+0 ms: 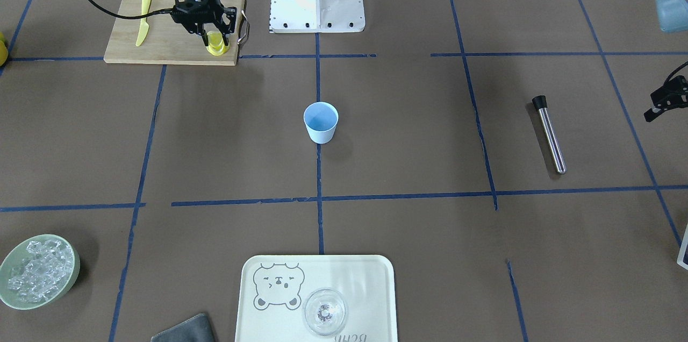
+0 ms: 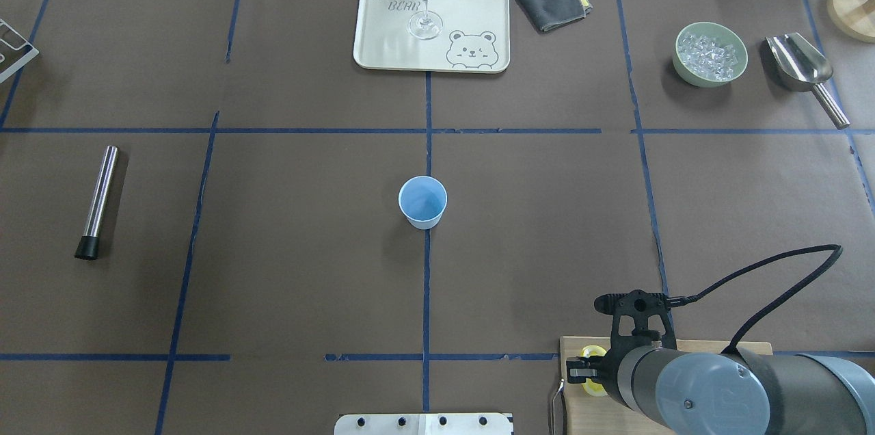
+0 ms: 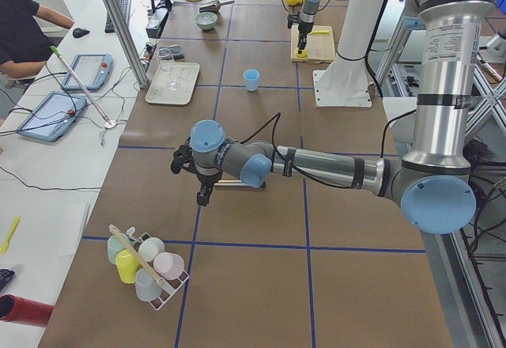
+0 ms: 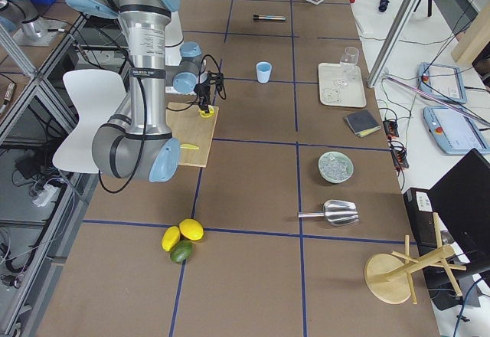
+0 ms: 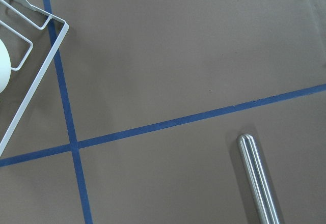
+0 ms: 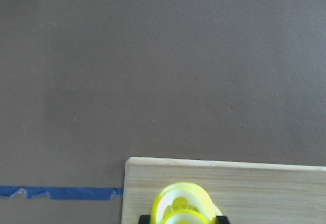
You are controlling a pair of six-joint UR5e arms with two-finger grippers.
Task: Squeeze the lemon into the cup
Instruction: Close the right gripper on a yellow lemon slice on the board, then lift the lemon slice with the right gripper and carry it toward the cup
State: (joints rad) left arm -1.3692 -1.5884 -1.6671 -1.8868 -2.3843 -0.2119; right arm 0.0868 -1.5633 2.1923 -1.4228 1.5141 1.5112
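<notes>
The lemon [image 1: 215, 39] is a thin yellow slice standing on edge between my right gripper's fingers, just over other slices [image 1: 218, 51] at the near right corner of a wooden cutting board [image 1: 161, 43]. My right gripper [image 1: 216, 40] is closing on it. The right wrist view shows the slice [image 6: 181, 206] between the black fingertips. The pale blue cup [image 1: 321, 122] stands upright and empty mid-table, far from both grippers; it also shows overhead [image 2: 423, 202]. My left gripper [image 1: 653, 113] hangs at the table's edge above a metal rod; it is open.
A yellow knife [image 1: 143, 19] lies on the board. The metal rod with a black cap [image 1: 549, 135] lies on my left side. A tray [image 1: 365, 288] with a clear glass [image 1: 324, 311], a green bowl of ice [image 1: 37, 271] and a grey cloth [image 1: 185, 331] are on the far side.
</notes>
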